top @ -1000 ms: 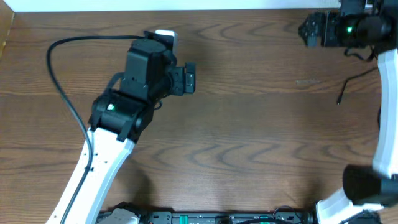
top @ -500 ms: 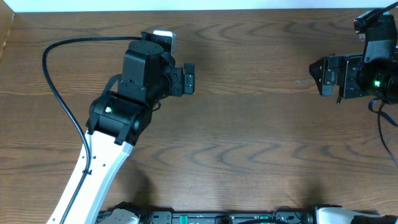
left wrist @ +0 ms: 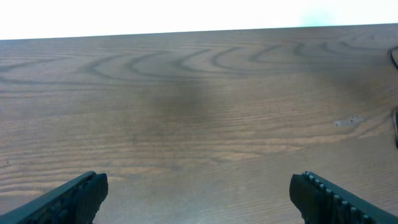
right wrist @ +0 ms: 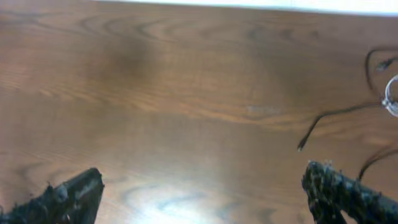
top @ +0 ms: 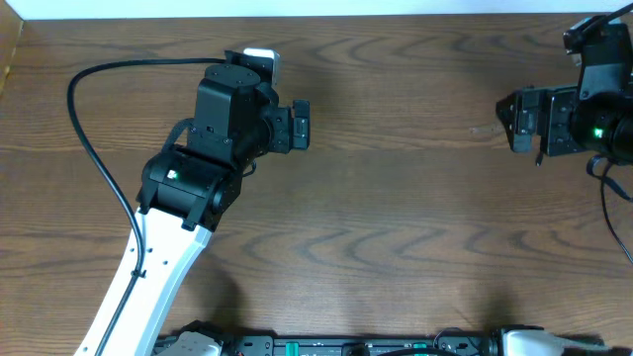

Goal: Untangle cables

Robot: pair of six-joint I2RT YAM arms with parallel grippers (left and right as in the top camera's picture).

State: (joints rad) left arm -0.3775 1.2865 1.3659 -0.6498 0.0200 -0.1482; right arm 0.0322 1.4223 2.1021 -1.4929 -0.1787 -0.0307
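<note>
In the right wrist view a thin black cable (right wrist: 336,113) lies on the wooden table, its small plug end (right wrist: 300,147) pointing toward me. More black strands and a bit of white cable loop (right wrist: 392,99) show at the right edge. My right gripper (right wrist: 205,199) is open and empty above bare wood, left of the plug end. In the overhead view it (top: 509,122) is at the far right, and the arm hides most of the cables. My left gripper (top: 302,126) is open and empty at the table's left middle; its wrist view (left wrist: 199,199) shows only wood between the fingers.
A thick black wire (top: 89,129) loops from the left arm across the left of the table. A small white part of the left gripper shows near the far edge. The table's far edge (top: 396,14) runs along the top.
My right arm has swung from the back right corner toward the front and now covers the spot where the black cable end lay. The left arm has barely moved.
</note>
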